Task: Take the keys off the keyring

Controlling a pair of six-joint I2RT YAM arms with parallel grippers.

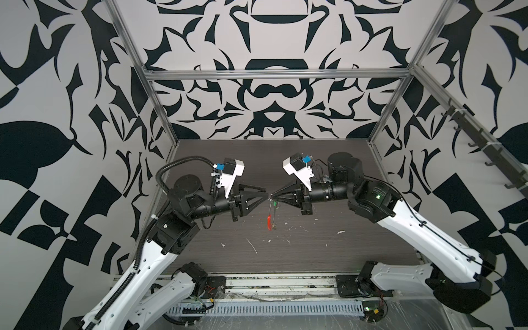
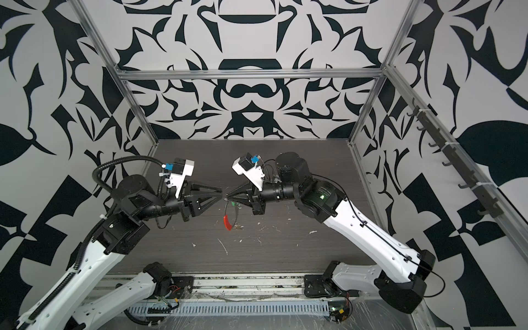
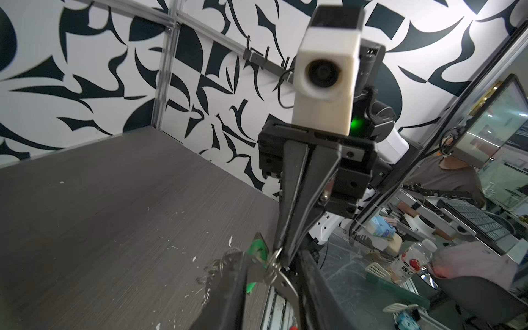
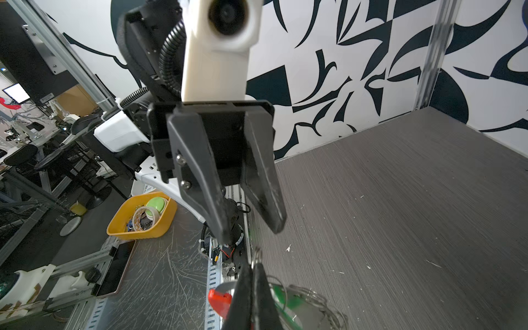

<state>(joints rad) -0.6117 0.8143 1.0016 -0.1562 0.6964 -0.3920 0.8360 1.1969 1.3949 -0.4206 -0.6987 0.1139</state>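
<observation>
1. Table [image 1: 314, 257]: dark grey wood-grain top.
2. White scraps lie scattered over its middle and near part: long sliver [image 1: 252, 246] left of centre, chunk [image 1: 341, 232] toward the right.
3. Small cluster of silver rings [image 1: 275, 227] hangs from the right gripper at centre.

Left arm [image 1: 148, 257] and right arm [image 1: 428, 228] reach inward from the near corners, forearms level, and meet tip to tip at mid-scene. The left gripper [image 1: 267, 193] faces right with its jaws parted. The right gripper [image 1: 273, 196] faces left, pinched tight, just beside it.
</observation>
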